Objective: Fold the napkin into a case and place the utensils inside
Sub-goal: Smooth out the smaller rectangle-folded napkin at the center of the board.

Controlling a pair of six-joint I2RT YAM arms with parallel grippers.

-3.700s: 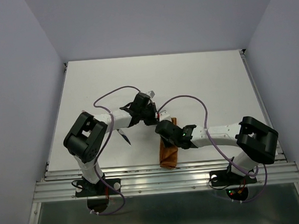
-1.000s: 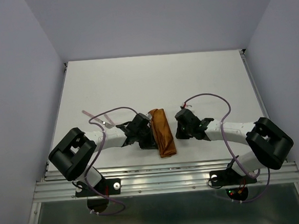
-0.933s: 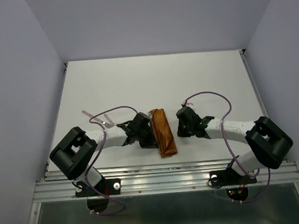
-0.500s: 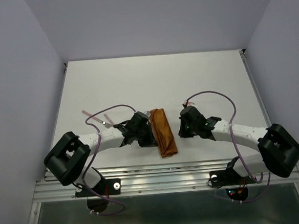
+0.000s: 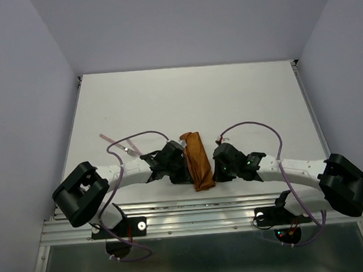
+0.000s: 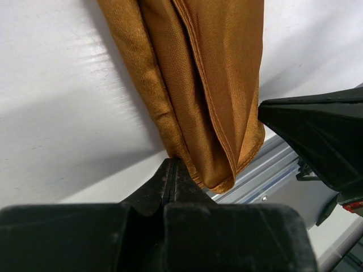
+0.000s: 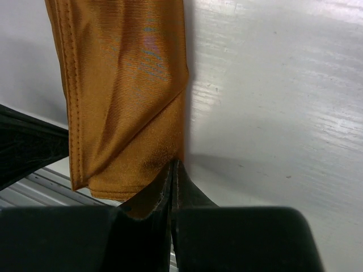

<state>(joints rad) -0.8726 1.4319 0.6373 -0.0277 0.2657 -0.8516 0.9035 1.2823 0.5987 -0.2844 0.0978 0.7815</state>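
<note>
1. Fold looks done. The napkin is now a slim case (image 5: 195, 158) flat on the desk (image 5: 229, 101), lying between the two grippers with its lower end level with their tips.
2. Left gripper (image 5: 187, 174): fingers together. In the left wrist view its tip (image 6: 172, 165) touches the case's (image 6: 210, 73) left edge just above the bottom corner. I can't tell if any cloth is nipped.
3. Right gripper (image 5: 213, 173): fingers also together. Its tip (image 7: 173, 165) sits against the case's (image 7: 125, 73) right edge near the bottom. Neither gripper carries anything.
4. No metal shows at the case's ends or folds in either wrist view. I can't say whether anything is inside.
5. Thin pale pieces, likely utensils (image 5: 109, 140), lie well out past the left gripper's wrist, clear of the case. They're too small to identify. My read is that loading is still to do.
6. Versus 1 s ago: the right gripper was beside the case's upper half with a gap. It has dropped to the lower end and made contact, with the arm stretched flatter. The left gripper has barely moved.
7. Versus 3.7 s ago: the right gripper lay over the case and the left was raised beyond it. A dark-pointed piece showed left of the case, and the left arm now covers that spot.
</note>
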